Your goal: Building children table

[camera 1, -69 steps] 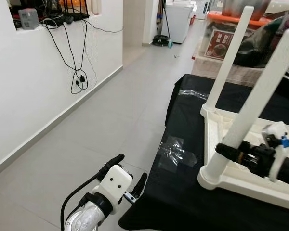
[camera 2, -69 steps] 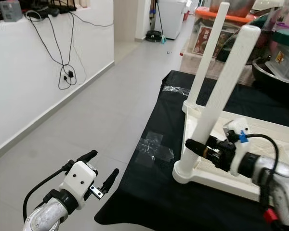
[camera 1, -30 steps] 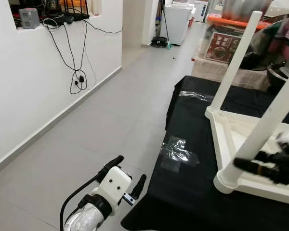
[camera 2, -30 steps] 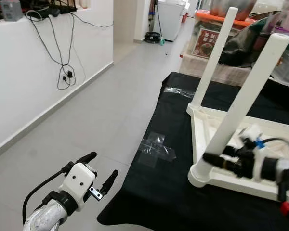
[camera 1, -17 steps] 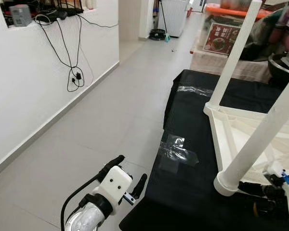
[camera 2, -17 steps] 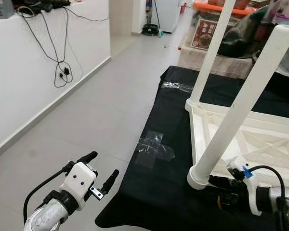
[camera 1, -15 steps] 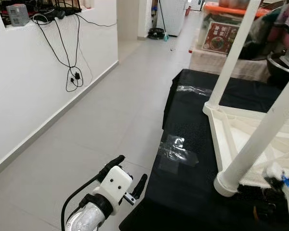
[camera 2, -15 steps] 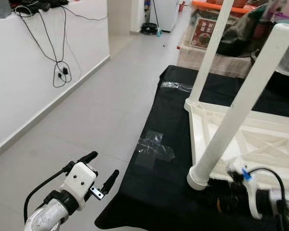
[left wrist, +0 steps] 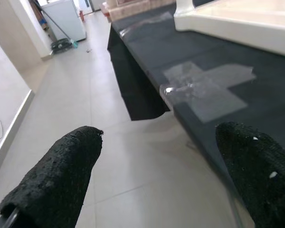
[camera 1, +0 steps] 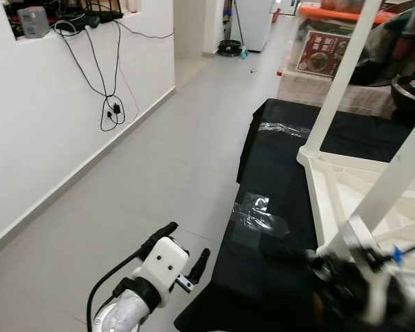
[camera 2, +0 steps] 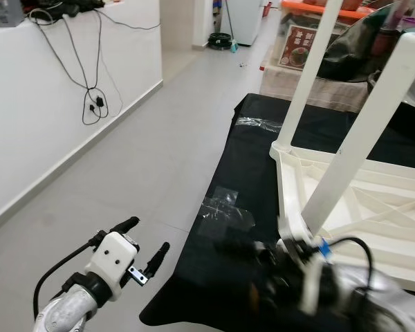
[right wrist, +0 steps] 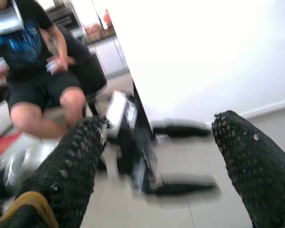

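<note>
Left eye view: upturned white children's table (camera 1: 346,200) lying top-down on a black-covered bench (camera 1: 277,180), two white legs (camera 1: 342,79) standing up from its corners, clear tape patches (camera 1: 261,220) stuck on the cloth near the bench's left edge. Right tool (camera 2: 252,252) blurred, well above the bench in front of the near corner of the children's table, clear of the foot of the near leg; contact impossible to tell through the blur. Right wrist view: two black fingers (right wrist: 66,173) spread well apart, nothing between them, a seated person (right wrist: 33,71) and a white wall beyond. Left tool (camera 1: 183,252) hanging over the grey tiled floor (camera 1: 152,166) just off the bench's left edge, fingers parted and empty. Left wrist view: same fingers (left wrist: 57,173) wide, bench edge and tape past them. Cables (camera 1: 107,83) dangling down the white wall at left.
</note>
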